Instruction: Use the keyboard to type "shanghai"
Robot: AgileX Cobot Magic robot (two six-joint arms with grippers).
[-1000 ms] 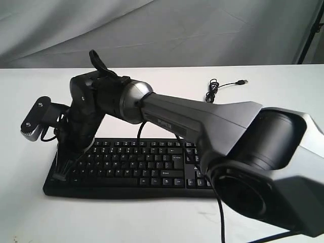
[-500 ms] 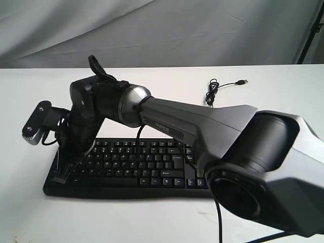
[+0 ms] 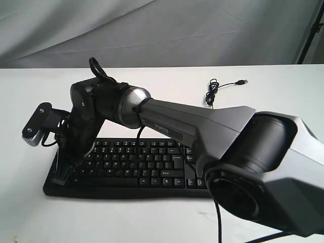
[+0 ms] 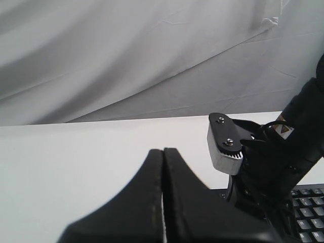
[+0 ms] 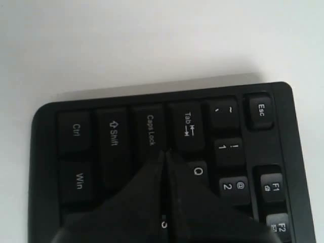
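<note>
The black keyboard (image 3: 152,162) lies across the white table (image 3: 283,101). My right arm reaches across it to its left end. The right gripper (image 3: 61,178) is shut and points down at the keys there. In the right wrist view the shut right gripper (image 5: 164,153) has its tip at the edge between Caps Lock (image 5: 150,130) and Tab, beside Q (image 5: 198,171). The fingers hide the keys beneath, and I cannot tell whether they touch a key. The left gripper (image 4: 163,150) is shut and empty over bare table, left of the keyboard (image 4: 309,212).
The keyboard's thin black cable (image 3: 211,91) lies coiled on the table behind it, its USB plug (image 3: 243,81) loose. A grey cloth (image 3: 162,30) hangs behind the table. The right arm's wrist camera (image 3: 35,124) juts out left of the keyboard.
My right arm has eased slightly down over the keyboard's left end. Both grippers stay shut.
</note>
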